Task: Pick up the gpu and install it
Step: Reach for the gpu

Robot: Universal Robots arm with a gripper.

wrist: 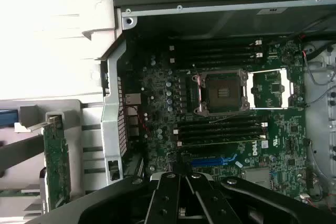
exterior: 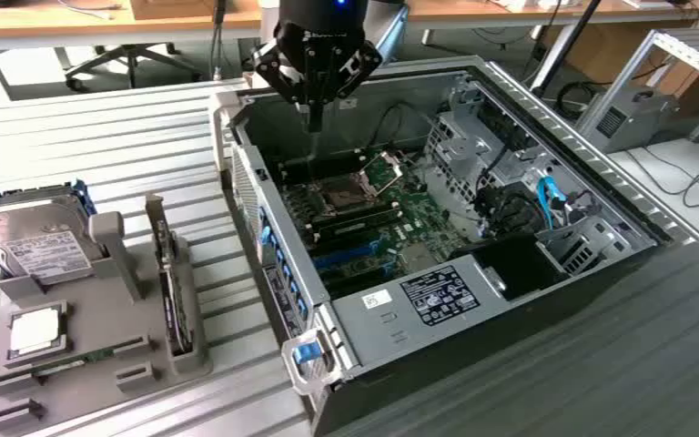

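— Slatted metal worktop [exterior: 83,137], pale and ridged. Where's the gpu?
— The gpu [exterior: 177,296] stands on edge in the grey moulded holder [exterior: 106,314]: thin green board, silver bracket, ungrasped. My pincer [exterior: 314,116] is clenched on nothing above the open computer case [exterior: 380,314], well apart from it.
— Progress?
— None, I judge: picking up and installing both remain. The motherboard [wrist: 220,103] lies bare, its blue slot [wrist: 210,161] unfilled.

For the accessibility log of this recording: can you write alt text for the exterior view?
The robot's shut, empty claw hangs over an open computer case, its motherboard exposed. On the exterior view's left, the gpu stands edge-on in a grey holder beside a hard drive.
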